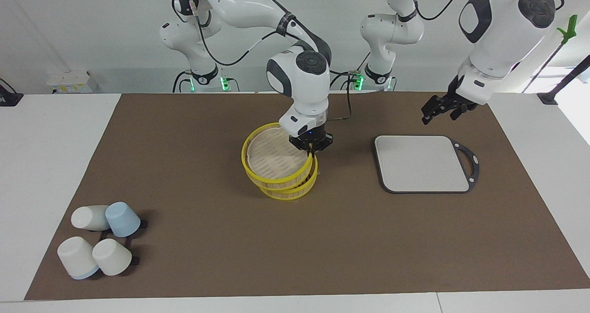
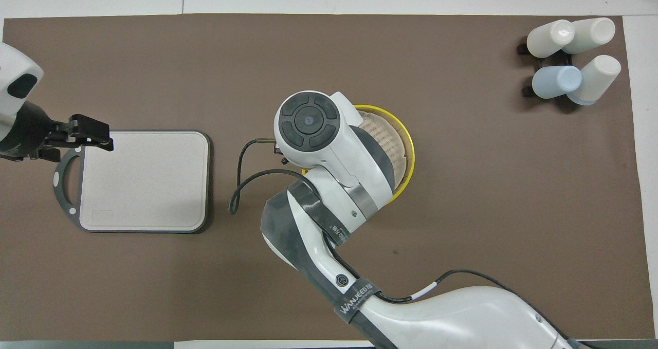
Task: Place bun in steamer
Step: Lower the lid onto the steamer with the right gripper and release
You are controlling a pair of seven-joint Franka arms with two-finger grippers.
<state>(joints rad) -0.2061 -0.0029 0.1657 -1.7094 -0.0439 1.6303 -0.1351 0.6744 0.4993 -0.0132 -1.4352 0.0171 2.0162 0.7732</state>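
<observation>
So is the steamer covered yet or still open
Nearly covered. The lid sits tilted over the steamer, pinched at its rim by the right hand, not yet seated flat.

On my table, a brown mat [image 1: 230, 257] carries a grey board [image 1: 421, 163] toward my left arm's end and four tipped cups [image 1: 99, 241] toward my right arm's end, farther out.

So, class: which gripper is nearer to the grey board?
The left. The left gripper hangs in the air just off the grey board, by its handle end. The right gripper is apart from it, gripping the steamer lid.
</observation>
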